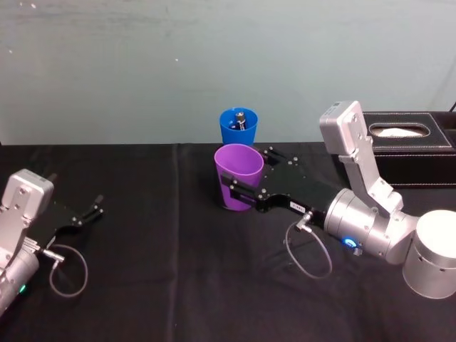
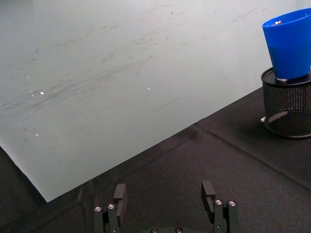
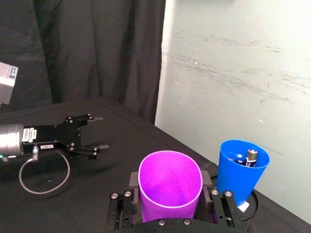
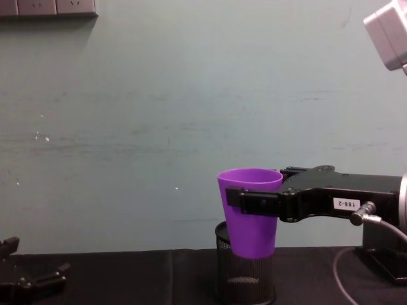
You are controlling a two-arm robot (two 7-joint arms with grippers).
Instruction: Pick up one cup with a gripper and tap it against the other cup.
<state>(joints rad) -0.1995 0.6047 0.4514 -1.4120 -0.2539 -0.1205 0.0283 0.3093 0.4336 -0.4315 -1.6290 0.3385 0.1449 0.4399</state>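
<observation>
Purple cup (image 1: pixel 239 177) is clamped across its upper wall by my right gripper (image 1: pixel 246 171), one finger on each side just below the rim. The jaws are set to the cup's width. In the right wrist view both fingers (image 3: pixel 134 180) press the wall, and the rim is squeezed slightly oval.

Chest view: the cup (image 4: pixel 250 210) is tilted a little, mouth up. Its base hangs clear of the black cloth, in front of the upper part of a black mesh pen holder (image 4: pixel 245 276).

Blue cup (image 1: pixel 238 128) stands just behind the purple one, towards the wall, standing on top of that mesh holder (image 2: pixel 287 109). Right wrist view: a narrow gap shows between the purple cup (image 3: pixel 170 184) and the blue cup (image 3: pixel 241 167), so they are close but apart. A small dark cylinder with a metal end (image 3: pixel 250 157) lies inside the blue cup.

My left gripper (image 1: pixel 95 208) rests low over the black tablecloth (image 1: pixel 178 285) at the far left, well apart from both cups. Its fingers are spread wide and hold nothing.

A black tissue box (image 1: pixel 410 146) sits at the back right against the pale green wall (image 1: pixel 142 64).
</observation>
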